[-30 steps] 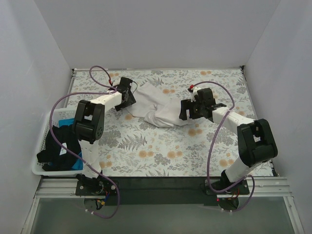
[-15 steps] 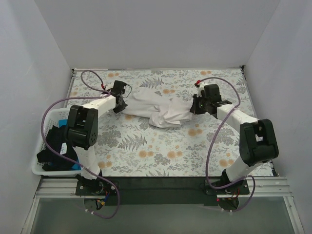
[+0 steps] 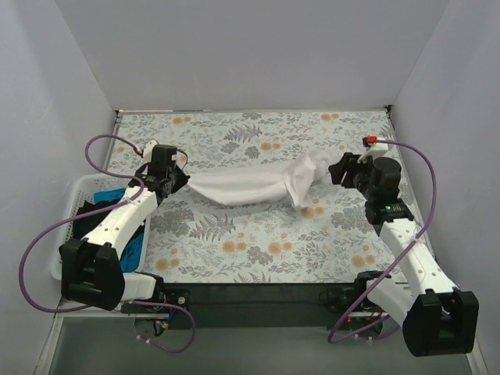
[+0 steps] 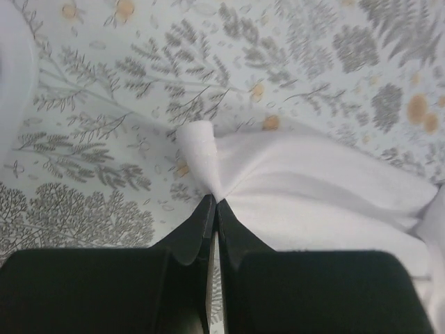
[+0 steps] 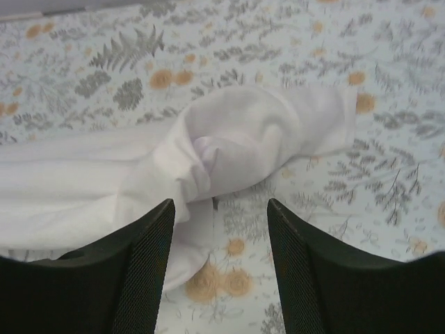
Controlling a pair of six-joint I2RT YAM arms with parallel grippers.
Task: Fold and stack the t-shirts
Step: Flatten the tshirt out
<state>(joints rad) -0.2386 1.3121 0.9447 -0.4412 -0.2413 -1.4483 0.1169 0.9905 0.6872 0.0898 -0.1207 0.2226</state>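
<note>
White t-shirt (image 3: 250,186) is lying stretched across the floral-clothed worktop (image 3: 258,250); the left tool (image 4: 212,209) is pinching its left end, the right tool (image 5: 221,209) is hovering spread just beside the other end. White walls (image 3: 234,55) are enclosing the worktop.

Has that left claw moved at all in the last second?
Yes. The left claw, shut on the white t-shirt, has pulled left and back toward the arm bases, closer to the white basket.
</note>
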